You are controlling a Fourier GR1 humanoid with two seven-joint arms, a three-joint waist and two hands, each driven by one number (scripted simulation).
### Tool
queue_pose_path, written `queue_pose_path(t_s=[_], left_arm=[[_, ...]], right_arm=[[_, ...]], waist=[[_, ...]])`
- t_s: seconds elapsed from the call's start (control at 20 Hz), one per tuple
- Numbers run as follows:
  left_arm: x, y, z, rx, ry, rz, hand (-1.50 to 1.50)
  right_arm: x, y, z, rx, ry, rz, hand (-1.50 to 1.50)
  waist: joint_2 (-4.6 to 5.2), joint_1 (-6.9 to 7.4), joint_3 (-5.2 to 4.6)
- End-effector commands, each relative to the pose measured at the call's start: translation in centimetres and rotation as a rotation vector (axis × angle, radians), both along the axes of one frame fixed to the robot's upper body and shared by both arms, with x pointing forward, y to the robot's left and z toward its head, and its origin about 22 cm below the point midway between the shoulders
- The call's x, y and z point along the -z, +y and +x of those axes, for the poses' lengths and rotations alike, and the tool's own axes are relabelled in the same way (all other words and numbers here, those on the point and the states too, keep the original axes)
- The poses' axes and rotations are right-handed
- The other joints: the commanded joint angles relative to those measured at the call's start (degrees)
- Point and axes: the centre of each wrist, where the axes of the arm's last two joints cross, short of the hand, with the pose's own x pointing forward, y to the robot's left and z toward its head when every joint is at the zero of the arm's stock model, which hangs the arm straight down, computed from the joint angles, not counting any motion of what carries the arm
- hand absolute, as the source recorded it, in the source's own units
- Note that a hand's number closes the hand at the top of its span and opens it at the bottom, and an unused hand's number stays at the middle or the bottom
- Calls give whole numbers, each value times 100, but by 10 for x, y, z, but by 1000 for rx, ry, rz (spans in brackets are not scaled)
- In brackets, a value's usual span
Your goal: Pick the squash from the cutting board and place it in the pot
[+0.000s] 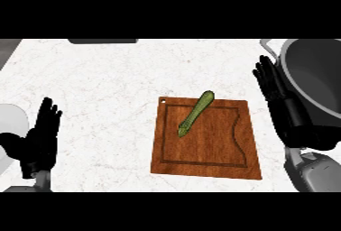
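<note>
Raised at about eight o'clock, the robot's left hand (39,135) is hovering open above the counter (100,76), fingers straight, holding nothing. At three o'clock the right hand (283,101) is hanging with straight fingers beside the pot (313,81), also empty. At centre, the squash (195,113) is lying slantwise on the cutting board (206,151), untouched. Judging by this, the pick is not yet begun; the next move is calling for the right hand to swing toward nine o'clock and close around the squash.

White marbled counter (100,81) (dark object (103,41) at far edge).
</note>
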Motion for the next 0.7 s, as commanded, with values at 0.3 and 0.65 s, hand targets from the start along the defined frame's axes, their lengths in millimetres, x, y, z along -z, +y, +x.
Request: queue_pose_path(t_s=[0.3, 0.65], left_arm=[[-62, -7, 32, 147, -157, 58, 0], [-59, -21, 41, 214, -141, -1, 0]], right_arm=[[13, -99, 18, 250, -30, -682, 150], [69, -45, 36, 492, -190, -258, -150]], waist=[[138, 34, -227], [45, 78, -35]])
